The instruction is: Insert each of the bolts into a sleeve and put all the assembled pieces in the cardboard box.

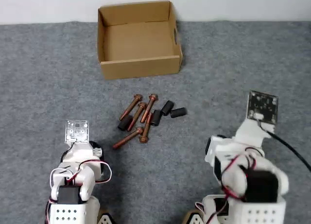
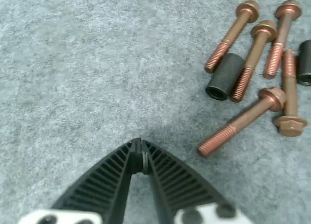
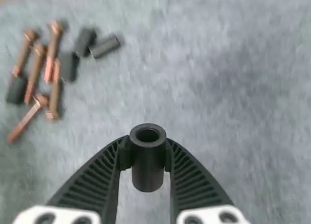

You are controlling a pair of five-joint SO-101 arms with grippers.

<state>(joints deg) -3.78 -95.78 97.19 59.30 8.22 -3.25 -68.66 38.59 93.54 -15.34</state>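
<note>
Gripping black sleeve (image 3: 147, 171) between its fingers, your right pincer (image 3: 147, 148) hangs over bare carpet (image 1: 243, 59). Your left pincer (image 2: 140, 151): tips pressed together, holding nothing. Bolts (image 1: 148, 109) and loose sleeves (image 1: 178, 112) heaped ahead; cardboard box (image 1: 138, 67) beyond, at far edge.

My left arm (image 1: 77, 178) and right arm (image 1: 248, 178) are white shells around black motors, looped with red, white and black wires (image 1: 103, 171). A black cable (image 1: 291, 151) trails off my right. My fingers (image 2: 108, 178) are black ribbed wedges on white, screw-holed mounts.
</note>
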